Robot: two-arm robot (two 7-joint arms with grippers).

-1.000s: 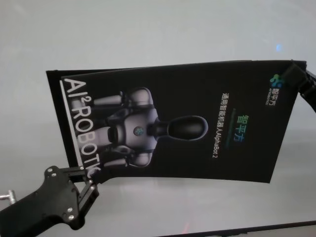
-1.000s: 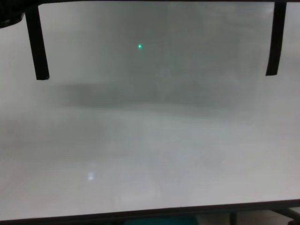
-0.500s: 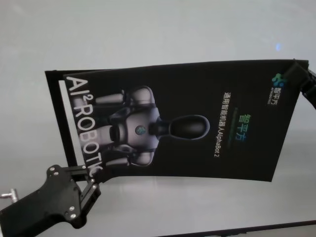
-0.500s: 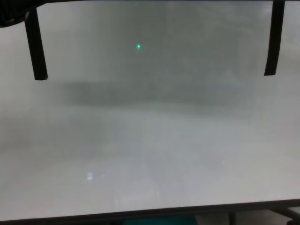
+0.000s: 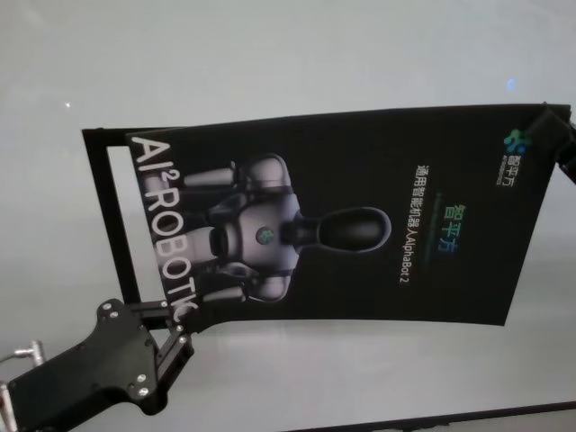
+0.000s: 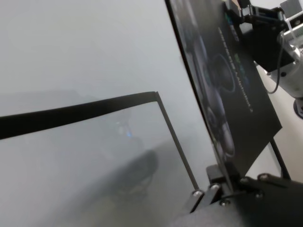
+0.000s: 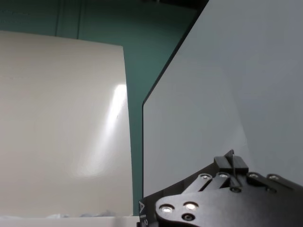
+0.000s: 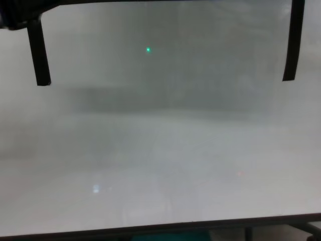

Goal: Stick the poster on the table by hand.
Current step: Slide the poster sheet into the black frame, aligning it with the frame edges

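The poster [image 5: 360,171], black and glossy with a grey-white robot picture, hangs above the table [image 5: 270,54], tilted. My left gripper [image 5: 175,328] is shut on its near left corner, by the lettering. In the left wrist view the poster [image 6: 236,99] shows at a steep slant, clamped in the left gripper [image 6: 221,188]. My right gripper [image 5: 553,135] is shut on the far right corner, half out of view. The right wrist view shows the right gripper [image 7: 232,165] pinching a thin edge over the table [image 7: 246,71].
Two narrow black strips lie flat on the table, one at the left [image 8: 39,52] and one at the right [image 8: 290,42]. The table's dark front edge [image 8: 150,230] runs along the bottom. A small green light spot [image 8: 148,49] lies on the table.
The poster and both grippers have shifted slightly to the right in the head view. My left gripper sits at about the same height. Both holds are unchanged.
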